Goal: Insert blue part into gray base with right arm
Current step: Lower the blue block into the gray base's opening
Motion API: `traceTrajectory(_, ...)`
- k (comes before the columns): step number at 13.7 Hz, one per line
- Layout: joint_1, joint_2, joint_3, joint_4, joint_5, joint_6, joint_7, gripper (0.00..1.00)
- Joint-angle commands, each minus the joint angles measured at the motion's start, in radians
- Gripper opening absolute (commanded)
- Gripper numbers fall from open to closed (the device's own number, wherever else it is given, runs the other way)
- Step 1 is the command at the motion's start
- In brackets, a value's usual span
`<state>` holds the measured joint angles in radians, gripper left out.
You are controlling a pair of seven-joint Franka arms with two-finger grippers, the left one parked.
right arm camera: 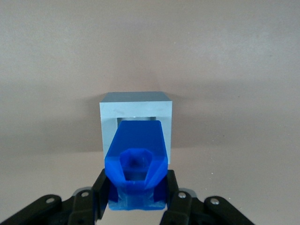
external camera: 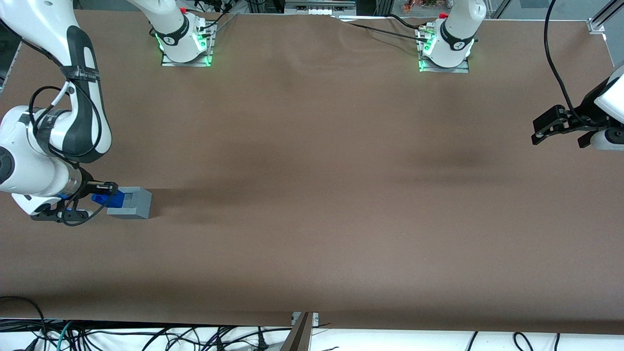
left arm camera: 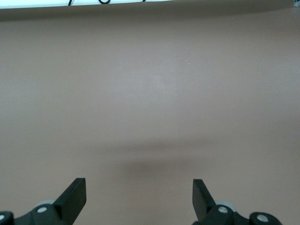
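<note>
**Lowering the blue part toward the recess**

Clamped between the jaws of the right arm's gripper (right arm camera: 137,199), the blue part (right arm camera: 136,161) is held by its lower body, one finger pressed to each side. In the wrist view its angled end is seen pointing into the square recess of the gray base (right arm camera: 136,105), and it appears to overlap the opening. Whether it has entered cannot be told. In the front view the blue part (external camera: 108,199) is seen at the edge of the gray base (external camera: 130,203) on the gripper's side, not centred on the recess.

The pickup is judged done and the approach nearly so; seating the part fully and releasing it are judged to remain. The gray base rests on the brown surface (external camera: 312,195) toward the working arm's end, with the right arm (external camera: 44,146) bent over it.
</note>
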<state>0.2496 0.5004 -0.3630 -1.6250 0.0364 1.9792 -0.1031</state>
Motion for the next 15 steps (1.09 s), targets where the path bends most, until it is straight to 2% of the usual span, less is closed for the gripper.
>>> traceTrajectory(1, -0.003, 0.012, 0.001, -0.010, 0.019, 0.006, -0.035, 0.46)
traceTrajectory(5, -0.019, 0.024, 0.001, -0.010, 0.039, 0.006, -0.084, 0.46)
traceTrajectory(11, -0.023, 0.039, 0.004, -0.013, 0.042, 0.012, -0.086, 0.46)
traceTrajectory(15, -0.019, 0.049, 0.010, -0.013, 0.068, 0.018, -0.086, 0.46)
